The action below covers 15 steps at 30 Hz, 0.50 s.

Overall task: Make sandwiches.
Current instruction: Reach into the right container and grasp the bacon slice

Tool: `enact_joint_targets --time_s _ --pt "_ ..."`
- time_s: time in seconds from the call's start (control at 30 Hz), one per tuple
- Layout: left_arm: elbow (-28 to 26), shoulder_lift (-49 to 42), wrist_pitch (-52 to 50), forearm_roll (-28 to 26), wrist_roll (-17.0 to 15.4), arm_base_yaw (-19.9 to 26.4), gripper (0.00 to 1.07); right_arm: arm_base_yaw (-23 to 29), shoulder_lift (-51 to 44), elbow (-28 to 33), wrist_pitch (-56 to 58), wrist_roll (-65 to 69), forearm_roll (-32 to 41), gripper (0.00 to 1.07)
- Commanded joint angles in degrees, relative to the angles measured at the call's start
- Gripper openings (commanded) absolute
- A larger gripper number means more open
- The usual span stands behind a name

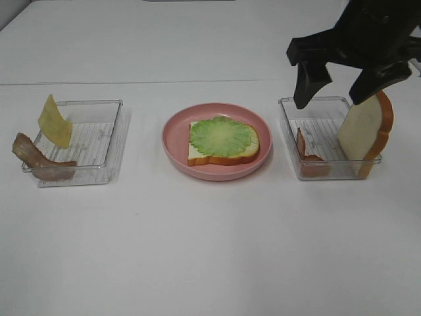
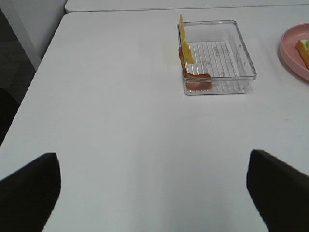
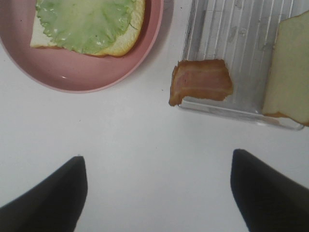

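R gripper (image 1: 331, 99) hangs tips-down over R tray (image 1: 285, 125), jaws wide, empty; L gripper (image 2: 154, 193) over desk (image 2: 120, 121), jaws fully apart, empty.

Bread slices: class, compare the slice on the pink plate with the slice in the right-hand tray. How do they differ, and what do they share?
The plate slice lies flat; the tray slice stands tilted on edge in the clear tray. The plate slice carries a lettuce leaf; the tray slice is bare. Both show white crumb with an orange-brown crust.
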Motion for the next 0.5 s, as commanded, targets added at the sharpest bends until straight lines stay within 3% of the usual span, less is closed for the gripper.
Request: enact_joint_targets --time_s 0.03,0.2,0.5 --pt "0.0 -1.0 -0.3 0.0 -0.5 0.1 1.00 0.2 3.4 -1.5 -1.5 -0.3 0.3 0.76" --pt "0.0 -1.0 -0.3 0.0 -0.5 0.1 1.00 0.1 12.1 -4.5 -3.1 -0.7 -1.2 0.76" --pt "0.0 -1.0 -0.3 0.0 -0.5 0.1 1.00 0.1 18.2 -4.9 -6.9 -0.7 -2.9 0.76"
